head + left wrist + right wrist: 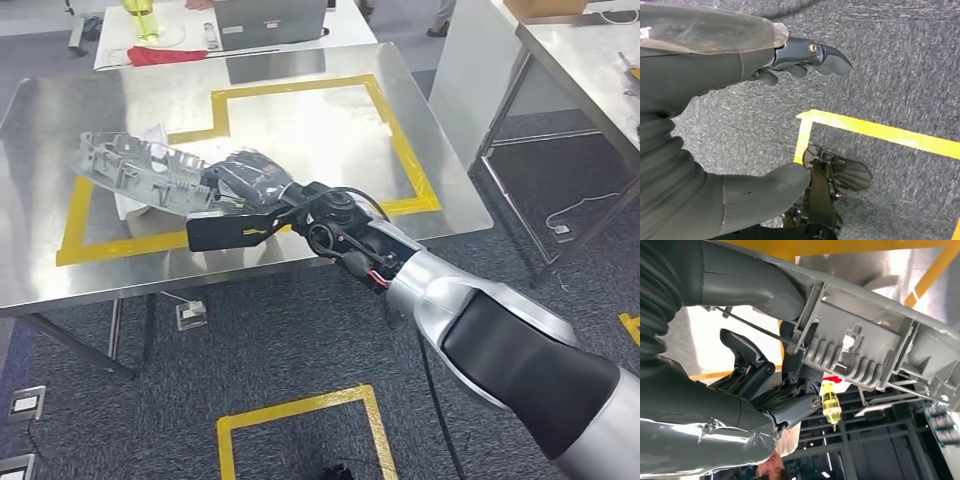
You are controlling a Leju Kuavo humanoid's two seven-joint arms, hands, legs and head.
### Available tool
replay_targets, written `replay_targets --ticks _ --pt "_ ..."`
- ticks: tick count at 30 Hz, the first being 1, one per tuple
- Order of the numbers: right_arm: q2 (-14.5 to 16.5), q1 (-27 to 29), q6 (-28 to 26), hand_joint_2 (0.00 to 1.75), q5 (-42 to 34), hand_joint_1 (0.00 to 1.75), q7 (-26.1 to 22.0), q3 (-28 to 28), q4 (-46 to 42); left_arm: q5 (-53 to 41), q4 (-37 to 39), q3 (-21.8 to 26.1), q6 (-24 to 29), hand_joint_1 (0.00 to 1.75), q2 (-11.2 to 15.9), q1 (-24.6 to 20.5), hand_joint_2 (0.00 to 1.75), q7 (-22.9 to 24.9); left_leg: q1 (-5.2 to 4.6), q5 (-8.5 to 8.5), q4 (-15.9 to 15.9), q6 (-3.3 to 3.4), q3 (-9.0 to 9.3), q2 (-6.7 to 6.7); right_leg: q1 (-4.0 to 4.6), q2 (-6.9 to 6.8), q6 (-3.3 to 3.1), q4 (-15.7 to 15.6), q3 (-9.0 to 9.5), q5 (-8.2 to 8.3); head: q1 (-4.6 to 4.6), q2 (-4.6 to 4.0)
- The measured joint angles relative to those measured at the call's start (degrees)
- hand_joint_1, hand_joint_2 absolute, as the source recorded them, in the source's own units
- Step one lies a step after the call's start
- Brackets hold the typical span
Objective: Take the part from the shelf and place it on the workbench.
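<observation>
Right hand (249,180) reaches out over the steel workbench (317,130), fingers wrapped on one end of the long grey ribbed plastic part (140,170). Part sits low over the bench's left side, its far end reaching past the yellow tape outline (407,160); contact with the surface cannot be told. Right wrist view: thumb and dark fingers (749,360) clamp the part's (866,350) edge. Left hand (734,125) hangs over grey carpet (904,65), fingers apart, holding nothing.

Head view looks down on the workbench (317,120); wrist views sit close.
</observation>
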Motion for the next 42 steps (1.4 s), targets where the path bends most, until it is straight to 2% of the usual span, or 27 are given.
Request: replay_targets --ticks 2,5,7,9,11,12,13,15,16,17,18,20,21,22,25,27,28,30,31,32,33,35,36,37,39,41,42 --pt "0.1 0.0 0.0 1.75 0.1 1.75 0.0 0.2 0.2 0.0 0.0 0.0 0.0 0.0 0.0 0.1 1.75 0.0 0.01 -0.26 0.0 -0.05 0.35 -0.04 -0.08 -0.02 0.03 -0.6 -0.18 1.25 0.22 0.0" --pt "0.1 0.0 0.0 1.75 0.1 1.75 0.0 0.2 0.3 0.0 0.0 0.0 0.0 0.0 0.0 0.1 1.75 0.0 0.01 -0.29 0.0 -0.06 0.39 -0.05 -0.08 -0.02 0.03 -0.9 -0.11 1.44 0.24 0.0" --pt "0.2 0.0 0.0 1.75 0.1 1.75 -0.1 0.3 0.4 0.1 0.0 0.0 0.0 0.0 -0.1 0.1 1.75 0.0 0.01 -0.48 0.1 -0.12 0.66 -0.08 -0.13 -0.04 0.0 -3.1 0.74 3.07 0.35 0.0" --pt "0.9 -0.3 -0.1 1.75 0.6 1.75 -0.2 0.8 1.3 0.1 0.0 0.0 0.0 0.0 -0.2 0.1 1.75 -0.2 -0.05 -1.31 0.4 -0.88 1.24 -0.15 -0.02 -0.01 -0.41 -11.9 4.22 7.15 0.45 0.0" --pt "1.6 -0.6 -0.2 1.75 1.2 1.75 -0.3 1.2 2.3 -0.1 0.0 0.0 0.0 0.0 -0.2 0.1 1.75 -0.3 0.0 -2.65 1.4 -1.97 1.38 -0.07 -0.02 0.08 -1.15 -18.9 7.43 9.66 0.31 0.0" --pt "1.8 -0.7 -0.2 1.75 1.4 1.75 -0.2 1.3 2.5 -0.2 0.0 0.0 0.0 0.0 -0.2 0.0 1.75 -0.3 0.08 -3.68 3.2 -2.35 0.64 0.02 -0.07 0.1 -1.5 -19.2 7.78 9.58 0.0 0.0" --pt "1.8 -0.7 -0.2 1.75 1.6 1.75 0.0 1.3 2.6 -0.2 0.0 0.0 0.0 0.0 -0.2 0.0 1.75 -0.3 0.16 -5.11 6.3 -2.6 -0.86 0.09 -0.17 0.06 -1.75 -19.3 8.12 9.49 -0.31 0.0" --pt "1.9 -0.8 -0.1 1.75 2.1 1.75 0.4 1.4 3.0 -0.3 0.0 0.0 0.0 0.0 -0.3 -0.1 1.75 -0.3 0.26 -8.12 14.6 -2.98 -5.48 0.14 -0.1 -0.02 -2.09 -19.3 8.38 9.2 -0.89 0.0" --pt "1.9 -0.8 -0.1 1.75 2.2 1.75 0.5 1.5 3.2 -0.4 0.0 0.0 0.0 0.0 -0.3 0.0 1.75 -0.2 0.3 -8.65 17.5 -3.06 -7.41 0.15 -0.07 -0.01 -2.15 -19.3 8.52 9.04 -1.02 0.0" --pt "1.9 -0.8 -0.1 1.75 2.3 1.75 0.8 1.6 3.4 -0.4 0.0 0.0 0.0 0.0 -0.3 0.0 1.75 -0.2 0.32 -8.05 18.3 -3.08 -8.35 0.15 -0.05 0.06 -2.16 -19.3 8.7 8.84 -1.08 0.0" --pt "1.9 -0.8 -0.1 1.75 2.3 1.75 1.0 1.6 3.6 -0.4 0.0 0.0 0.0 0.0 -0.2 0.1 1.75 -0.2 0.34 -6.32 16.5 -3.01 -8.03 0.16 -0.06 0.15 -2.11 -19.3 8.97 8.62 -1.15 0.0" --pt "1.9 -1.1 -0.2 1.75 2.2 1.75 1.7 1.5 4.0 -0.5 0.0 0.0 0.0 0.0 -0.1 0.1 1.75 -0.2 0.36 -1.49 8.2 -2.74 -4.69 0.19 -0.04 0.31 -1.86 -19.3 9.62 8.04 -1.27 0.0" --pt "1.8 -1.3 -0.3 1.75 2.2 1.75 2.0 1.4 4.3 -0.5 0.0 0.0 0.0 0.0 -0.1 0.0 1.75 -0.2 0.25 0.05 4.4 -2.53 -3.04 0.19 0.06 0.39 -1.63 -19.2 9.78 7.75 -1.34 0.0" --pt "1.8 -1.6 -0.4 1.75 2.2 1.75 2.4 1.3 4.5 -0.4 0.0 0.0 0.0 0.0 0.0 0.0 1.75 -0.2 0.14 0.81 1.9 -2.31 -1.96 0.2 0.14 0.45 -1.38 -19.2 9.85 7.53 -1.35 0.0" --pt "1.5 -2.5 -0.9 1.75 1.6 1.75 3.2 0.8 5.7 -0.3 0.0 0.0 -0.1 0.0 0.0 0.0 1.75 -0.2 -0.1 0.51 0.8 -1.43 -1.34 0.17 0.19 0.49 -0.53 -19.2 9.86 6.99 -1.2 0.0" --pt "1.2 -3.0 -1.2 1.75 0.5 1.75 3.3 0.2 6.6 -0.1 0.0 0.0 -0.1 0.0 0.0 0.2 1.75 -0.2 -0.04 0.27 0.5 -0.73 -0.81 0.2 0.06 0.33 0.02 -17.1 9.21 5.64 -1.03 0.0" --pt "0.9 -3.3 -1.5 1.75 -0.2 1.75 3.3 -0.2 7.0 0.0 0.0 0.0 -0.1 0.0 0.0 0.2 1.75 -0.2 0.0 0.12 0.4 -0.39 -0.47 0.22 0.0 0.25 0.21 -14.2 7.89 4.28 -0.86 0.0" --pt "0.4 -3.6 -2.0 1.75 -1.0 1.75 3.1 -1.0 8.1 0.1 0.0 0.0 -0.1 0.0 0.0 0.4 1.75 -0.3 -0.1 -0.31 0.4 0.12 0.01 0.24 -0.07 0.15 0.42 -5.8 3.51 1.14 -0.48 0.0" --pt "0.2 -3.7 -2.2 1.75 -1.2 1.75 3.1 -1.4 8.6 0.2 0.0 0.0 -0.1 0.0 0.0 0.5 1.75 -0.3 -0.15 -0.53 0.4 0.24 0.25 0.21 -0.1 0.13 0.49 -2.4 1.41 0.39 -0.3 0.0" --pt "-0.1 -3.7 -2.4 1.75 -1.2 1.75 3.2 -1.6 9.1 0.2 0.0 0.0 0.0 0.0 0.1 0.7 1.75 -0.4 -0.18 -0.78 0.5 0.29 0.53 0.15 -0.11 0.11 0.5 -1.0 0.2 0.71 -0.1 0.0" --pt "-0.3 -3.8 -2.5 1.75 -1.2 1.75 3.3 -1.9 9.5 0.3 0.0 0.0 0.0 0.0 0.1 0.8 1.75 -0.4 -0.21 -1.07 0.5 0.27 0.89 0.1 -0.1 0.09 0.43 -2.1 0.16 2.25 0.13 0.0" --pt "-0.6 -4.1 -2.7 1.75 -1.3 1.75 3.7 -2.4 10.2 0.4 0.0 0.0 -0.1 0.0 0.1 1.2 1.75 -0.5 -0.25 -1.79 0.6 0.06 1.77 0.01 -0.03 0.06 -0.04 -9.9 2.87 7.39 0.63 0.0" --pt "-0.8 -4.3 -2.9 1.75 -1.3 1.75 3.9 -2.6 10.6 0.5 0.0 0.0 -0.1 0.0 0.0 1.2 1.75 -0.5 -0.36 -2.14 0.7 -0.13 2.07 -0.01 0.12 0.04 -0.3 -13.9 4.52 9.37 0.69 0.0" --pt "-0.9 -4.6 -2.9 1.75 -1.3 1.75 4.2 -2.8 11.0 0.5 0.0 0.0 -0.1 0.0 0.0 1.3 1.75 -0.5 -0.42 -2.4 0.9 -0.33 2.17 -0.01 0.24 0.03 -0.54 -16.9 5.73 10.44 0.72 0.0" --pt "-1.1 -5.0 -3.1 1.75 -1.3 1.75 4.5 -3.2 11.6 0.6 0.0 0.0 -0.1 0.0 0.0 1.3 1.75 -0.6 -0.44 -2.65 0.9 -0.78 2.16 0.02 0.51 0.08 -0.88 -18.7 6.55 10.37 0.5 0.0" --pt "-1.4 -5.2 -3.1 1.75 -1.3 1.75 4.7 -3.5 12.0 0.7 0.0 0.0 -0.1 0.0 0.0 1.3 1.75 -0.6 -0.41 -3.01 0.9 -1.31 2.31 0.1 0.33 0.14 -1.3 -19.3 7.12 10.27 0.43 0.0" --pt "-1.5 -5.3 -3.1 1.75 -1.2 1.75 4.8 -3.6 12.2 0.7 0.0 0.0 -0.1 0.0 0.0 1.4 1.75 -0.6 -0.39 -3.71 2.0 -1.62 1.93 0.15 0.17 0.13 -1.54 -19.6 7.51 10.27 0.29 0.0"
